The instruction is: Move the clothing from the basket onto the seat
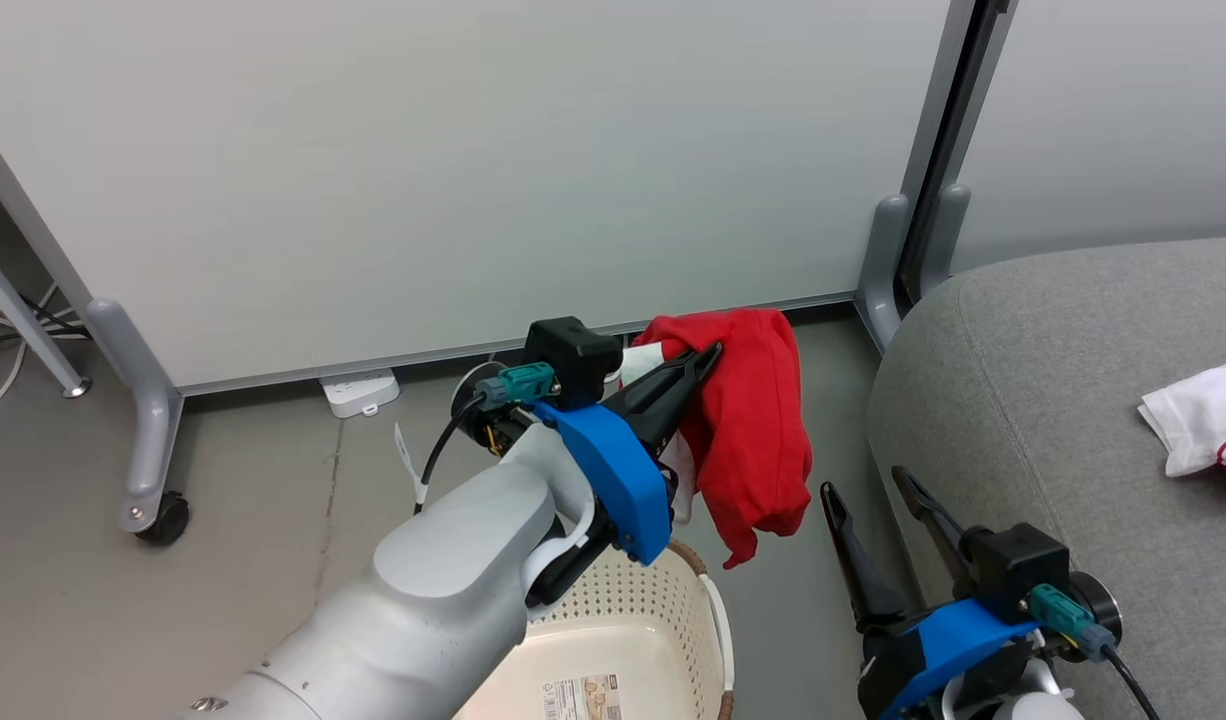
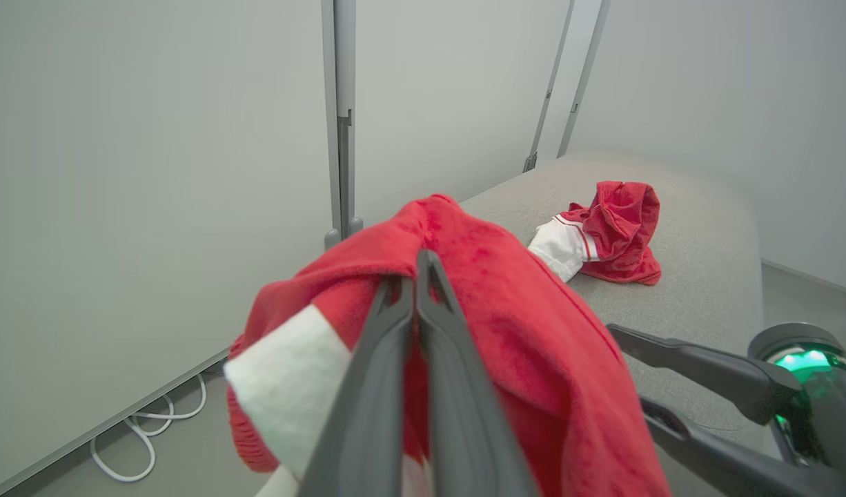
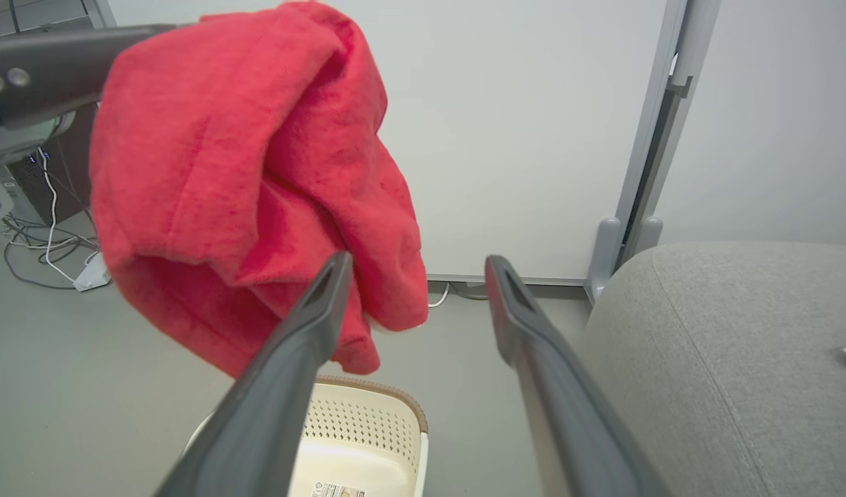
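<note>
The left gripper [image 1: 708, 356] has its two fingers pressed together on a fold of the red garment [image 1: 758, 420]. The cloth wraps over the fingertips and hangs down from them in a loose bunch, with a white part just beside the fingers. I think it is pinched at a fold and held high so that the lowest hem is free of the basket [image 1: 708, 600], which stands below and behind these fingers. In the part of the basket that I can see there is a label and no cloth.

The seat [image 1: 1023, 380] lies beyond the fingertips, toward the right side, and a second garment [image 1: 1198, 425] lies on it, well apart from the held one. So the lifted piece seems to be on its way there.

The right gripper [image 1: 863, 485] has its fingers spread and holds nothing. It is to the right of the hanging cloth, near the rounded edge of the seat, perhaps waiting to help or just staying out of the way.
</note>
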Controlling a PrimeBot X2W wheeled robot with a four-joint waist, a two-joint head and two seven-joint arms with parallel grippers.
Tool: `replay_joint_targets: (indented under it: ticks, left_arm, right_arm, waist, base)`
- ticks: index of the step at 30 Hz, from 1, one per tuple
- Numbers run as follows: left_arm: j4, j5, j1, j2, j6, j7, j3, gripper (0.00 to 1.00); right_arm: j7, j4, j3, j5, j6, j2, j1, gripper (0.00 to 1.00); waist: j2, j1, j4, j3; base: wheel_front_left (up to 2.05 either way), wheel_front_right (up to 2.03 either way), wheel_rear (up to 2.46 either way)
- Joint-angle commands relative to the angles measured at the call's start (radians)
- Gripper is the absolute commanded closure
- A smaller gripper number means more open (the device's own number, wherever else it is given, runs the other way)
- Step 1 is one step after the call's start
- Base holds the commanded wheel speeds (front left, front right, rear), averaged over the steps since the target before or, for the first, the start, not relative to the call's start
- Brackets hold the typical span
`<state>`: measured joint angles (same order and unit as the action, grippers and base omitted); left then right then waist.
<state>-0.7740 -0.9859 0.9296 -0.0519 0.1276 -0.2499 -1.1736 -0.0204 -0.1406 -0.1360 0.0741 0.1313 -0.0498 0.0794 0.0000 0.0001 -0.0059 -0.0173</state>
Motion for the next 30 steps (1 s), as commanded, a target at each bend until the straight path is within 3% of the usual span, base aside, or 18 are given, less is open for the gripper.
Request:
replay_joint_targets:
  ticks: [1, 9, 16, 23, 30]
  left_arm:
    - [-0.005, -0.003, -0.006, -0.001, 0.004, -0.009, -0.004, 1.00]
    - [-0.033, -0.025, -0.010, 0.000, 0.004, -0.014, -0.018, 1.00]
    - [-0.051, -0.035, -0.013, 0.001, 0.004, -0.016, -0.019, 1.00]
    - [-0.050, -0.034, -0.007, 0.001, 0.004, -0.016, -0.011, 1.00]
    - [-0.032, -0.030, -0.014, 0.001, 0.004, -0.017, -0.013, 1.00]
  right_arm:
    - [0.001, 0.006, -0.002, 0.003, -0.001, -0.001, -0.009, 0.00]
    - [0.028, 0.068, -0.019, 0.028, -0.001, -0.001, -0.003, 0.00]
    - [0.091, 0.123, -0.115, 0.063, -0.001, -0.001, 0.000, 0.00]
    - [0.139, 0.064, -0.196, 0.088, -0.001, -0.001, 0.049, 0.00]
    - [0.154, -0.047, -0.188, 0.048, -0.001, -0.002, 0.148, 0.00]
  waist:
    - [0.0000, -0.0001, 0.000, 0.001]
    - [0.0000, -0.0001, -0.005, 0.007]
    - [0.0000, -0.0001, -0.012, 0.009]
    - [0.0000, -0.0001, -0.011, 0.012]
    - [0.0000, -0.0001, -0.001, 0.017]
  base:
    - [0.00, 0.00, 0.00]
    - [0.00, 0.00, 0.00]
    - [0.00, 0.00, 0.00]
    - [0.00, 0.00, 0.00]
    - [0.00, 0.00, 0.00]
